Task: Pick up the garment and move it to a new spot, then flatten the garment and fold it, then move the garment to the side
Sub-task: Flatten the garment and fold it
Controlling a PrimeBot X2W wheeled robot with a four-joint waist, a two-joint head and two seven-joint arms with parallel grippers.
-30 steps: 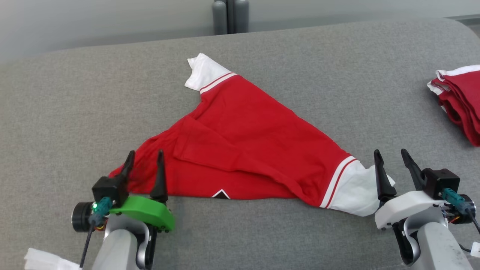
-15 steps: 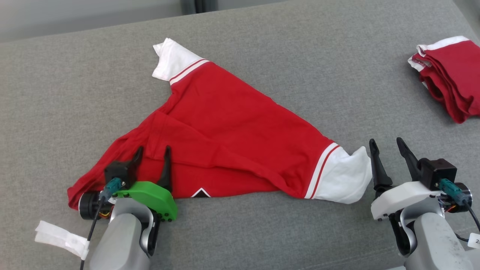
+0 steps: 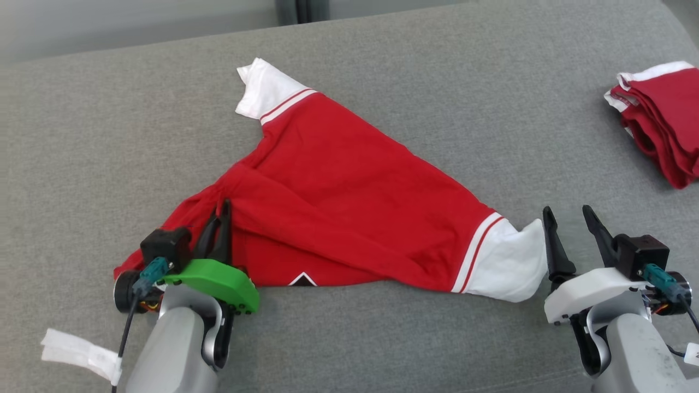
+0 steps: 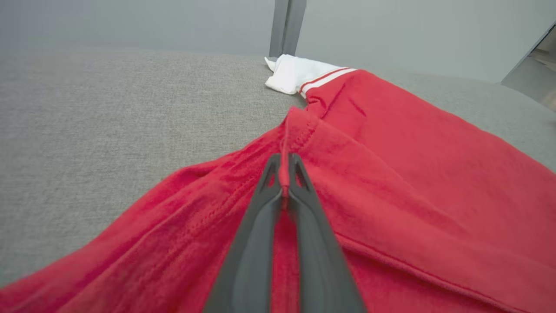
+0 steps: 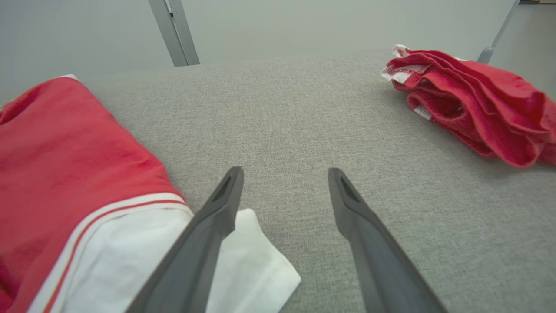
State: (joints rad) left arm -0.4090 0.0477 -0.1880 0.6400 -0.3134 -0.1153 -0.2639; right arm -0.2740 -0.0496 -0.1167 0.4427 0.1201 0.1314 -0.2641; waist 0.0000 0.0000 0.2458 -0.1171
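The garment [image 3: 349,191] is a red shirt with white sleeve ends, lying crumpled in a rough triangle across the grey surface [image 3: 437,87]. My left gripper [image 3: 223,210] is shut on a raised fold of its red cloth near the lower left corner; the left wrist view shows the garment [image 4: 391,174] with that ridge pinched between the fingertips of the left gripper [image 4: 284,163]. My right gripper [image 3: 565,215] stands open just right of the white sleeve end [image 3: 505,267]. In the right wrist view the right gripper [image 5: 284,174] holds nothing and its left finger lies over the sleeve end [image 5: 243,261].
A second red and white garment [image 3: 663,117] lies folded in a pile at the far right, also seen as the pile [image 5: 473,100]. A white strip of tape or cloth [image 3: 82,352] lies at the lower left. A grey post [image 3: 289,10] stands behind the surface.
My left gripper has gone from open to shut, pinching a fold of the red cloth. The camera shifted slightly. The right gripper stayed open beside the sleeve.
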